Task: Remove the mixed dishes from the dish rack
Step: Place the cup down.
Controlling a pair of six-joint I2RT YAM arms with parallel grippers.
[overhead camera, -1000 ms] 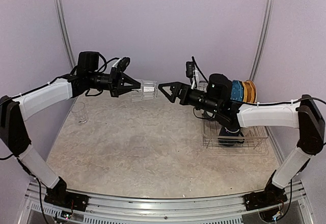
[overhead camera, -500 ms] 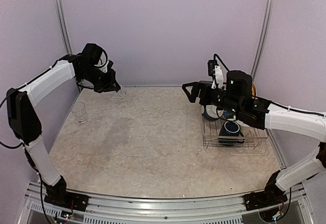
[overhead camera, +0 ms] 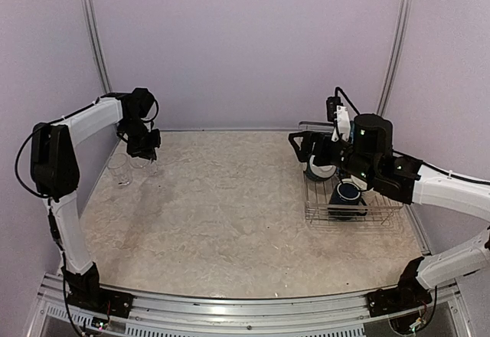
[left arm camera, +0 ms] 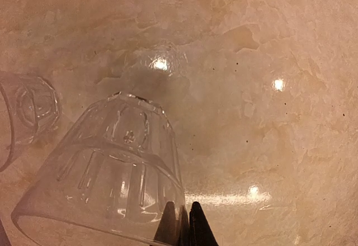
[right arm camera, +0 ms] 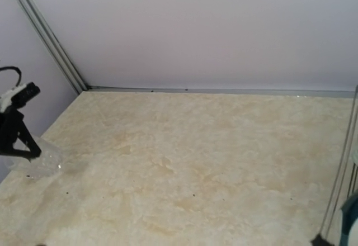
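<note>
Pinch of the left fingers [left arm camera: 168, 232] on the rim of a clear glass tumbler [left arm camera: 106, 168], closed with only the glass wall between them. Held tilted, base pointing away from the fingertips, low over the table [left arm camera: 268, 50]; cannot tell whether touching it. Just left of these fingers, a second tumbler [left arm camera: 25, 112] on the table, near the held one with a small gap between. Seen from above, both glasses at the far left edge, close by the side wall [overhead camera: 46, 61]. Well to the right of these fingers, bare marbled table across the middle. Further right, right fingers [overhead camera: 297, 139] spread wide, holding nothing, hovering over the far left corner of the dish rack [overhead camera: 383, 213]. Below and just right of those fingers, a dark teal bowl with a white inside in the rack. Beyond it toward the near side, a dark blue mug [overhead camera: 348, 194], mouth down, also in the rack. Remainder of the rack hidden behind the right arm [overhead camera: 444, 188].
</note>
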